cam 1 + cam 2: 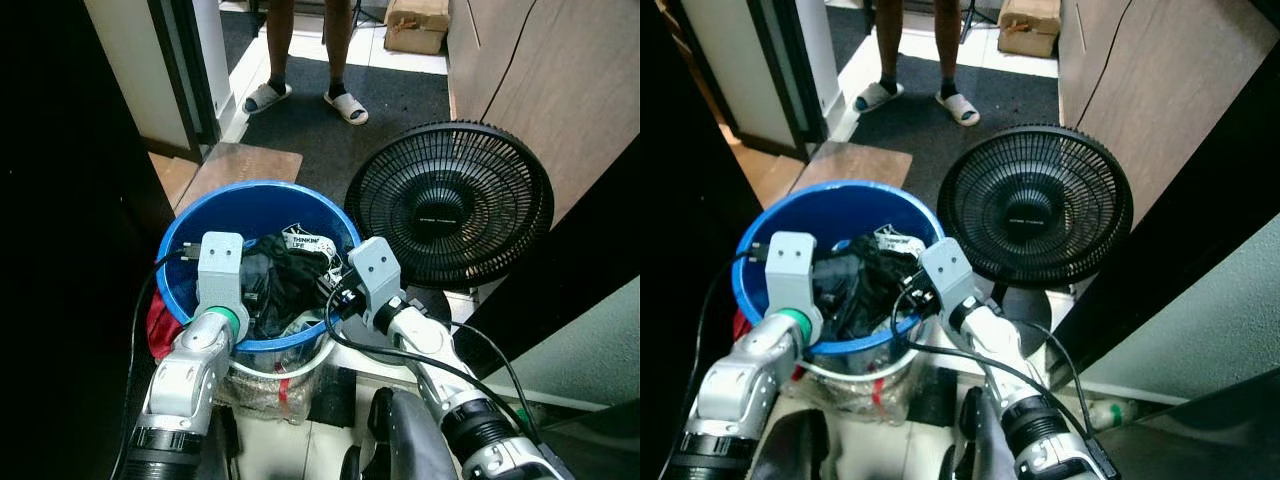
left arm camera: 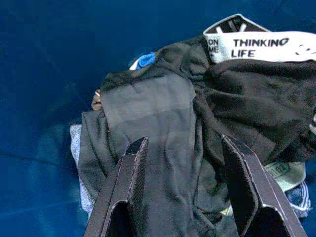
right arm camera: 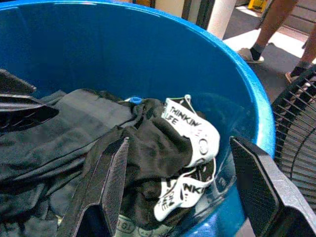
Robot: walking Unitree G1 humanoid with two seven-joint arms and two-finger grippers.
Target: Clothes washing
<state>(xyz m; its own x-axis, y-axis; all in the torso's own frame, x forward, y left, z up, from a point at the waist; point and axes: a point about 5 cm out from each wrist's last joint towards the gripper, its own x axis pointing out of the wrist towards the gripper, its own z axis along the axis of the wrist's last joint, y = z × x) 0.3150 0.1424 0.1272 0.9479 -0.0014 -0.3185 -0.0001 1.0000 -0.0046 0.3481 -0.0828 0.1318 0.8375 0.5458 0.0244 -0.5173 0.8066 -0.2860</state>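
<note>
A blue tub (image 1: pixel 250 192) holds a heap of dark clothes (image 1: pixel 285 278) with a white printed waistband (image 2: pixel 256 44) on top. My left gripper (image 2: pixel 185 143) hangs open just above a dark grey garment (image 2: pixel 148 113) on the tub's left side, with nothing between its fingers. My right gripper (image 3: pixel 180 143) is open over the tub's right side, its fingers either side of the black cloth and the waistband (image 3: pixel 190 123), gripping nothing. The left gripper's fingers (image 3: pixel 19 106) show across the heap in the right wrist view.
The tub sits on a white bucket (image 1: pixel 275 378), with a red cloth (image 1: pixel 160 325) hanging at its left. A black floor fan (image 1: pixel 450 205) stands close on the right. A person in sandals (image 1: pixel 305 95) stands beyond, near a cardboard box (image 1: pixel 418 25). Wooden panels (image 1: pixel 540 80) line the right.
</note>
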